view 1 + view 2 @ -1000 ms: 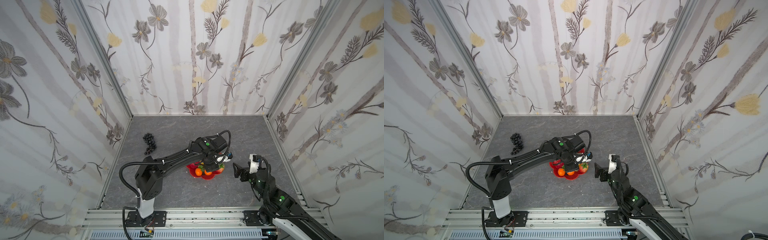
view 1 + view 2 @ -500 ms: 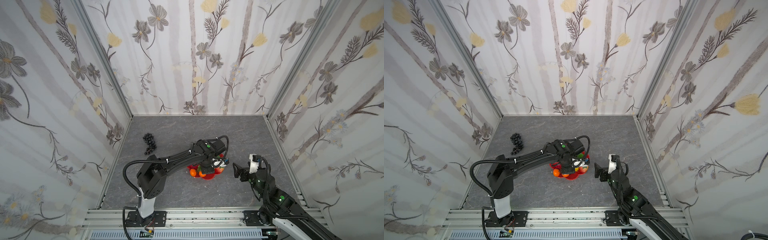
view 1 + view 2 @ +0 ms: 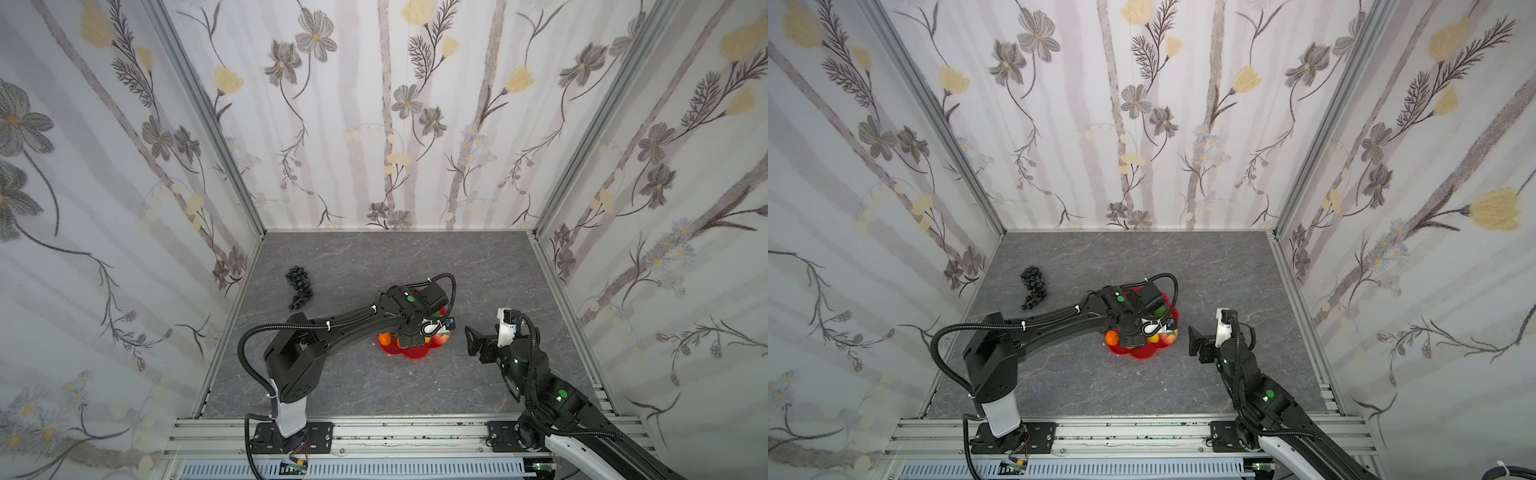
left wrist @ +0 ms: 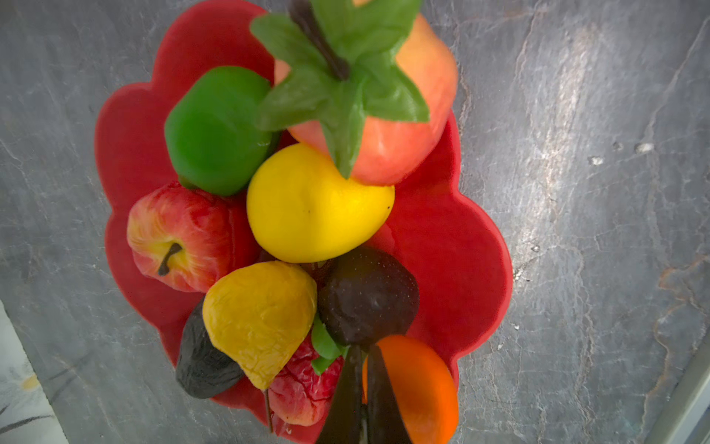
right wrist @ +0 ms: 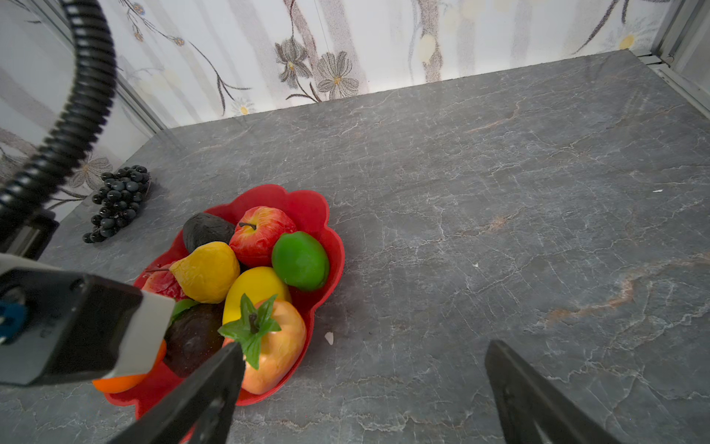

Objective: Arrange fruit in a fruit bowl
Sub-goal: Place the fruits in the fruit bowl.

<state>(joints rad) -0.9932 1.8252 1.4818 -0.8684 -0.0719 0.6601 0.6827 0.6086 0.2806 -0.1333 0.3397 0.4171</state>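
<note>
Papered walls all round here: the back wall (image 3: 395, 124), well beyond both sets of jaws, is pale with grey stripes, grey blooms and yellow buds on dark stems. Same paper on the side wall (image 3: 83, 208) out past the left jaws, and on the opposite wall (image 3: 665, 208) past the right jaws. Silvery metal posts (image 3: 210, 124) run up the corners. Below the jaws, a dark grey stone-look surface (image 3: 374, 257) with thin pale veins, and a rusty streak (image 5: 599, 303) just ahead of the right jaws. Soft glare (image 4: 557, 134) on it beside the left jaws. Behind them, a ribbed aluminium rail (image 3: 395, 432).
</note>
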